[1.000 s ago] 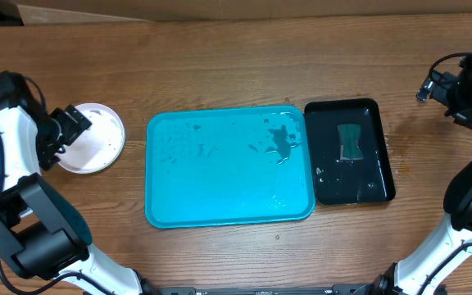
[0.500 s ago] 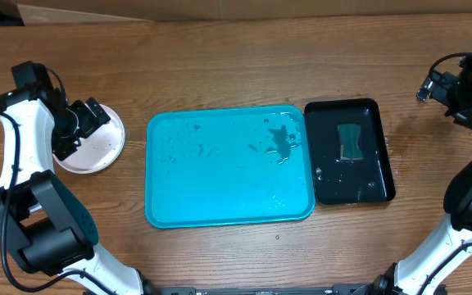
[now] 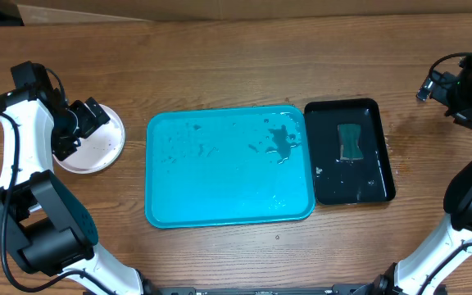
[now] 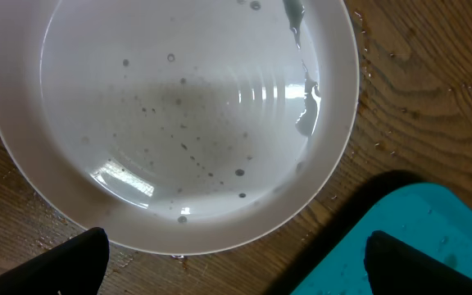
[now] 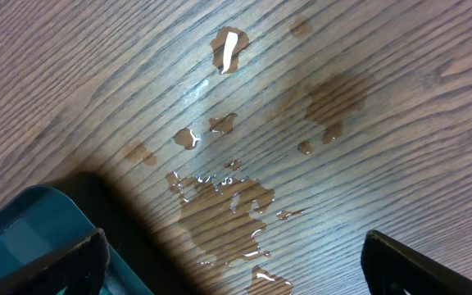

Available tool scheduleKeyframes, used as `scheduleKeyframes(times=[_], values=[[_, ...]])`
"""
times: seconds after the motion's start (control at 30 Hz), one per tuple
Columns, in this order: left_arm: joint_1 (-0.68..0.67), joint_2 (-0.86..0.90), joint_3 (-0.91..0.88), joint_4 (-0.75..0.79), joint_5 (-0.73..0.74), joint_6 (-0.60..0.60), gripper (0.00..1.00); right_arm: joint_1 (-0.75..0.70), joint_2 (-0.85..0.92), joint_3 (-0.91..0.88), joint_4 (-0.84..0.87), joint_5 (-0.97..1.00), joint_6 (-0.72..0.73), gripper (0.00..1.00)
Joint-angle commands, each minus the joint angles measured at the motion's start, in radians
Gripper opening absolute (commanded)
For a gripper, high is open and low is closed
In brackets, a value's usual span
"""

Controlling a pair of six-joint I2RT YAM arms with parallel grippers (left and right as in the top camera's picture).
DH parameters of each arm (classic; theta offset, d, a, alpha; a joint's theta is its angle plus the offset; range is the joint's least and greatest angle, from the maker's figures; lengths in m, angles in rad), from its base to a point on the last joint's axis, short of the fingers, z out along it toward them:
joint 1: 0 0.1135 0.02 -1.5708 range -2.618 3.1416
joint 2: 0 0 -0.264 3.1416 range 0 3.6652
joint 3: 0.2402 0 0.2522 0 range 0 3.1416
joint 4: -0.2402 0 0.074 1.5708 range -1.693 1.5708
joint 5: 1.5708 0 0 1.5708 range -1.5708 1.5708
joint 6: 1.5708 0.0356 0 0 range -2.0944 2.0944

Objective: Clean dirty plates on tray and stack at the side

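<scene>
- My left gripper point(image 3: 79, 129) hangs over a white plate point(image 3: 98, 149) and hides part of it.
- Its fingers point(image 4: 72, 262) stand wide apart with nothing between them. Only the tips show, cut off at the bottom corners.
- The plate lies on the table point(image 3: 220, 65), left of the tray point(image 3: 228, 176) and not touching it. I cannot tell if other plates lie under it.
- Small drops and specks sit on the plate.
- The right gripper point(image 5: 236, 264) is spread wide too, above a puddle point(image 5: 228, 205). The dark corner beside it belongs to a black tray.
</scene>
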Motion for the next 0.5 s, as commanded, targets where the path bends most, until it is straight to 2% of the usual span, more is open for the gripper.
scheduleKeyframes(times=[0.0,0.13,0.47], values=[[-0.001,-0.002,-0.011,0.004,0.007,0.022,1.00,0.019,-0.047,0.011,0.003,0.000,0.004,1.00],[-0.001,-0.002,-0.011,0.004,0.007,0.022,1.00,0.063,-0.209,0.011,0.003,0.000,0.004,1.00],[-0.001,-0.002,-0.011,0.004,0.007,0.022,0.99,0.241,-0.807,0.011,0.014,0.000,0.004,1.00]])
